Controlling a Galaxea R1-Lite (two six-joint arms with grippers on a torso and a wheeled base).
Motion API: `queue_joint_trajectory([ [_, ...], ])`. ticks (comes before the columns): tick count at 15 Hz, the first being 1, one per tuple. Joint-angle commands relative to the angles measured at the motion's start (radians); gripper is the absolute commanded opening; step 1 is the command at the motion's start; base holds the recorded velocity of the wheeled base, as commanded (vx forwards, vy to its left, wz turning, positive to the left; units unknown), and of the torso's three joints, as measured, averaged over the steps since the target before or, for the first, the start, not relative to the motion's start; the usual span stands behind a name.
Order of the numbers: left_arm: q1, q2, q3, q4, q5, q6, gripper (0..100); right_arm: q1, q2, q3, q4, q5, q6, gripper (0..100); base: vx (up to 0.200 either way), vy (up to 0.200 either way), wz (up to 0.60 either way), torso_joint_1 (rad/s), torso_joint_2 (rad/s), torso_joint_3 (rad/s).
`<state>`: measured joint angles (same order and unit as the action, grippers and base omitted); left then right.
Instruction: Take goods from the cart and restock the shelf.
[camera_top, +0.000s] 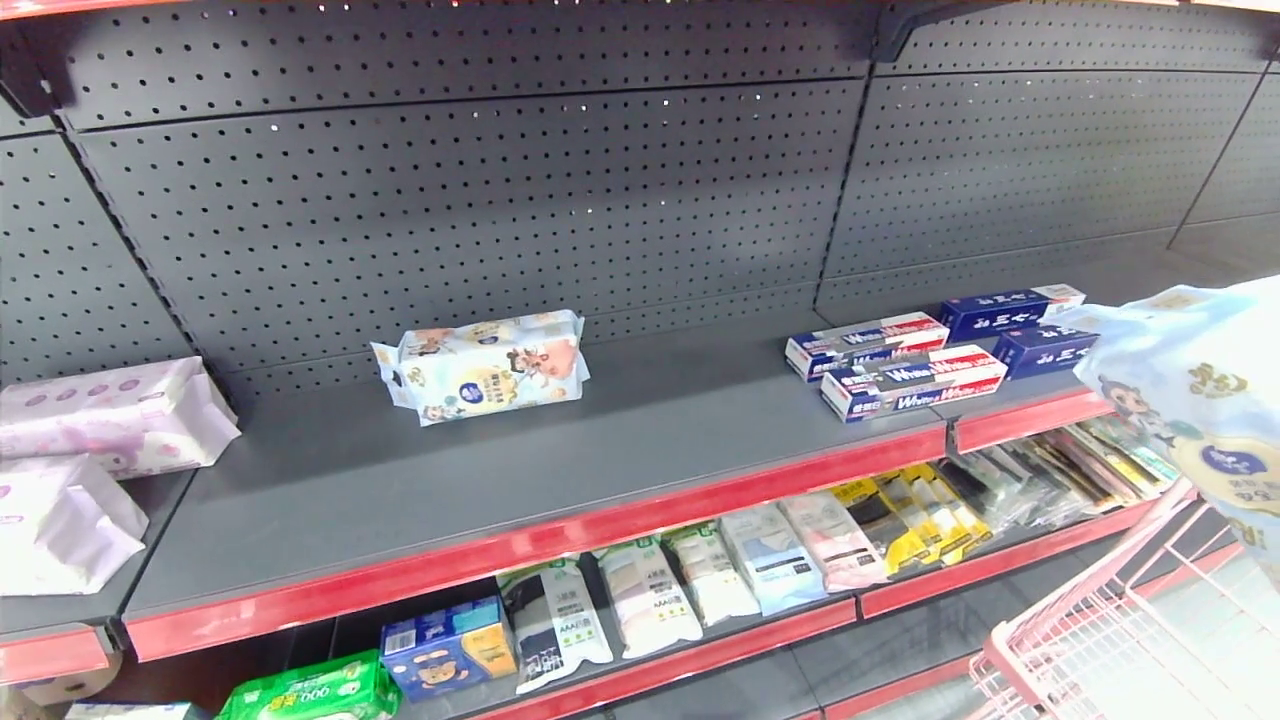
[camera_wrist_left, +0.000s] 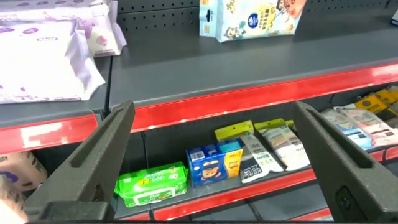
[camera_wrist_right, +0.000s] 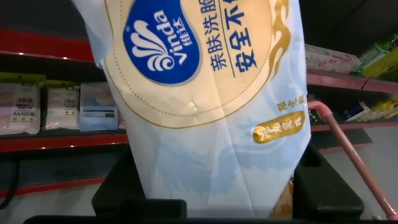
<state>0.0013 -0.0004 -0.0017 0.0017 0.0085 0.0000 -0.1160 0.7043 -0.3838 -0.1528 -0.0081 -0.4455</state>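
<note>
My right gripper (camera_wrist_right: 227, 190) is shut on a pale blue and cream wipes pack (camera_wrist_right: 205, 93), which stands up between its dark fingers (camera_wrist_right: 134, 186). In the head view that pack (camera_top: 1205, 400) hangs at the far right, above the pink wire cart (camera_top: 1090, 640) and in front of the shelf's right end. A matching wipes pack (camera_top: 482, 366) lies on the grey middle shelf (camera_top: 520, 470), near its back panel. My left gripper (camera_wrist_left: 212, 115) stands open with nothing between its fingers, low in front of the shelf's red edge (camera_wrist_left: 249, 96).
Purple-white soft packs (camera_top: 100, 420) lie on the shelf at left. Blue and white boxes (camera_top: 910, 365) sit at right. The lower shelf holds several flat packs (camera_top: 760, 560), a blue box (camera_top: 447, 645) and a green wipes pack (camera_top: 310, 690). Bare shelf stretches between the wipes pack and the boxes.
</note>
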Motion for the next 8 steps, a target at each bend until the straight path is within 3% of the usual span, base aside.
queue_joint_trajectory([
  [1, 0.000, 0.000, 0.000, 0.000, 0.001, 0.000, 100, 0.001, 0.009, 0.003, -0.001, 0.000, -0.001, 0, 0.000, 0.000, 0.60, 0.002, 0.01, 0.007],
  [4, 0.000, 0.000, 0.000, 0.000, 0.001, 0.000, 100, 0.002, 0.014, 0.008, -0.001, 0.000, -0.002, 0, 0.000, 0.000, 0.60, 0.009, 0.00, 0.007],
  [8, 0.000, 0.000, 0.000, 0.000, 0.001, 0.000, 100, -0.001, 0.008, 0.002, -0.002, 0.000, -0.007, 0, 0.000, 0.000, 0.00, 0.000, 0.00, 0.000],
])
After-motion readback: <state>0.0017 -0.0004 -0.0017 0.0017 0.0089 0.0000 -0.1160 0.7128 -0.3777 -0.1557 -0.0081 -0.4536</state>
